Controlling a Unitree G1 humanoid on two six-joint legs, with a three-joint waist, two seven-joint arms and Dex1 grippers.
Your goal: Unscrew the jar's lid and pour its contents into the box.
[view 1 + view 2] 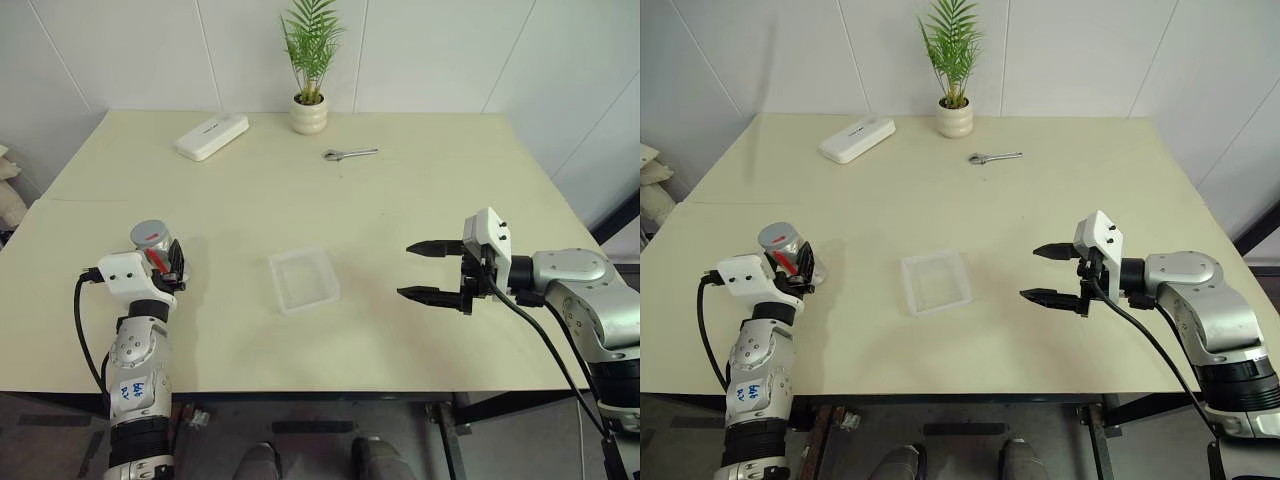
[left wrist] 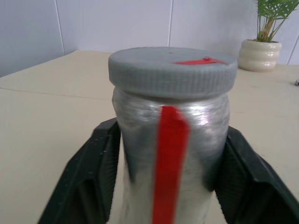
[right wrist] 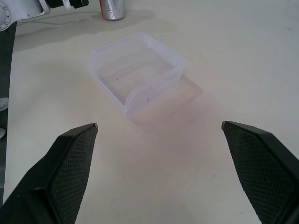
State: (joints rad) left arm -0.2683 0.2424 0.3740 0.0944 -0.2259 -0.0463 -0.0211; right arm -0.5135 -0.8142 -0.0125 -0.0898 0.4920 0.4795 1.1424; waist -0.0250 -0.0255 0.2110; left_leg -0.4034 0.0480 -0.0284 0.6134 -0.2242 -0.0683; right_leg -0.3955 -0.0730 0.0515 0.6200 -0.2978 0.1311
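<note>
The silvery jar (image 2: pixel 170 154) with a red label strip stands upright on the table at the left, its grey lid (image 2: pixel 172 70) with a small red mark still on top. My left gripper (image 1: pixel 168 262) is shut on the jar's body, one black finger pressed to each side. The contents are hidden inside. The clear square box (image 1: pixel 303 279) lies on the table's middle, between both arms. My right gripper (image 1: pixel 428 270) hovers open to the right of the box, pointing toward it, with nothing between its fingers (image 3: pixel 70 163).
A potted plant in a white pot (image 1: pixel 309 112) stands at the table's far edge. A flat white oblong device (image 1: pixel 211 136) lies at the back left, and a small metal wrench (image 1: pixel 349 153) lies at the back middle. White walls close off the far side.
</note>
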